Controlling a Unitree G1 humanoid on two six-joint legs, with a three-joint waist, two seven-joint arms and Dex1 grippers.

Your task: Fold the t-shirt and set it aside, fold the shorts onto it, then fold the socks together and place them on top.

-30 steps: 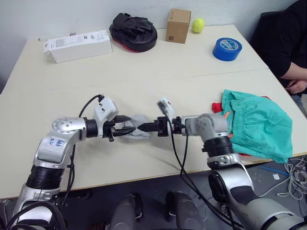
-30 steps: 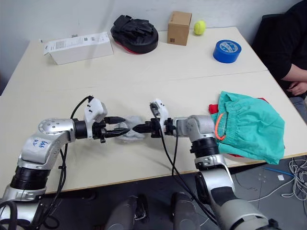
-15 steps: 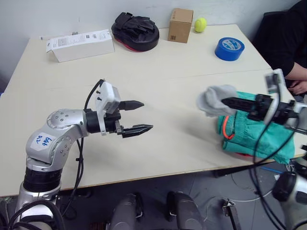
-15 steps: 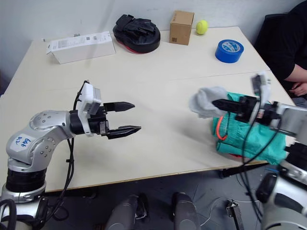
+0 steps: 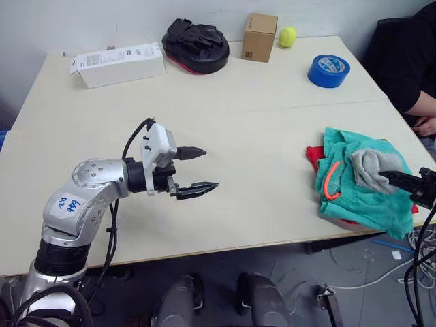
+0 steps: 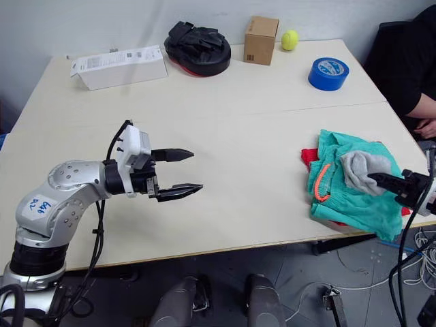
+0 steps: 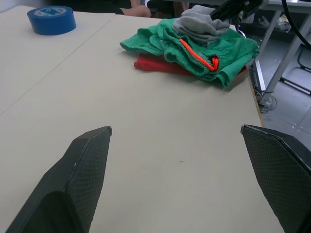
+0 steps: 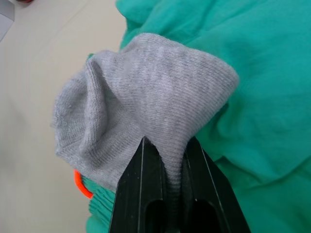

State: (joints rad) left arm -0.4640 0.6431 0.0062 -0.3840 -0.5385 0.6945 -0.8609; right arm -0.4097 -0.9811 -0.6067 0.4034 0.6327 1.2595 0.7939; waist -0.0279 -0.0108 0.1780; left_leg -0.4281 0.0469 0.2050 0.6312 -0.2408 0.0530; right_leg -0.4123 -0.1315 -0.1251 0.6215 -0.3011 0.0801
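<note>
The white box at the far left of the worktop carries dark print on its top face, too small to read. The blue tape roll bears pale markings on its top, also illegible. No other text can be read.

Tape roll, cardboard box, tennis ball

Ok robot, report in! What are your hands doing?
Left gripper open over bare table. Right gripper shut on the socks, sitting on the shorts. Nothing in the way.
</note>
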